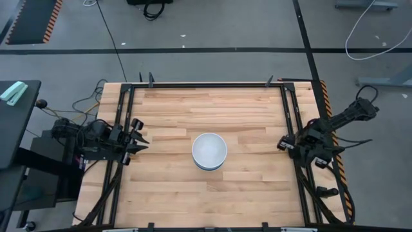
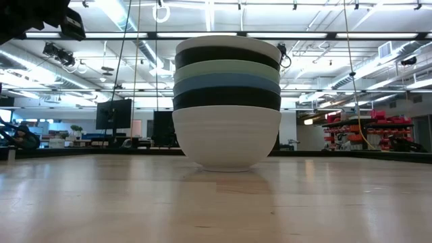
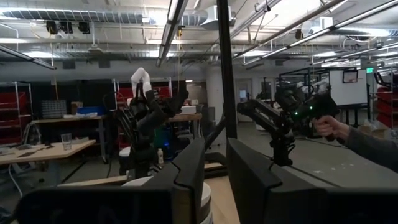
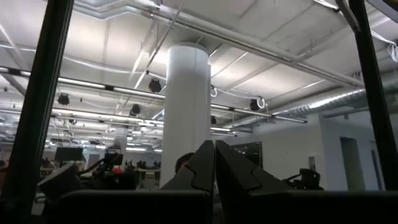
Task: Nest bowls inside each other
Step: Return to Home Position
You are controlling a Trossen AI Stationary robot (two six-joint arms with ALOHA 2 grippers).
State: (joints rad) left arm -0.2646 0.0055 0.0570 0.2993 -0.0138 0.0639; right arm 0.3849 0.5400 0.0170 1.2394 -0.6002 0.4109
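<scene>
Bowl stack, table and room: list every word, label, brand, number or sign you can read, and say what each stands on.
No text can be read in any view.
bowls: plain, no marks.
table: bare wood, no labels.
red shelves in the room: any labels are too small to read.
mat: a striped edge only, no words.

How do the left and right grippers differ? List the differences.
The left gripper has fingers spread apart; the right gripper has them pressed together. The left gripper sits at the left edge of the table, the right gripper at the right edge. Both are empty and stand clear of the bowl stack.
</scene>
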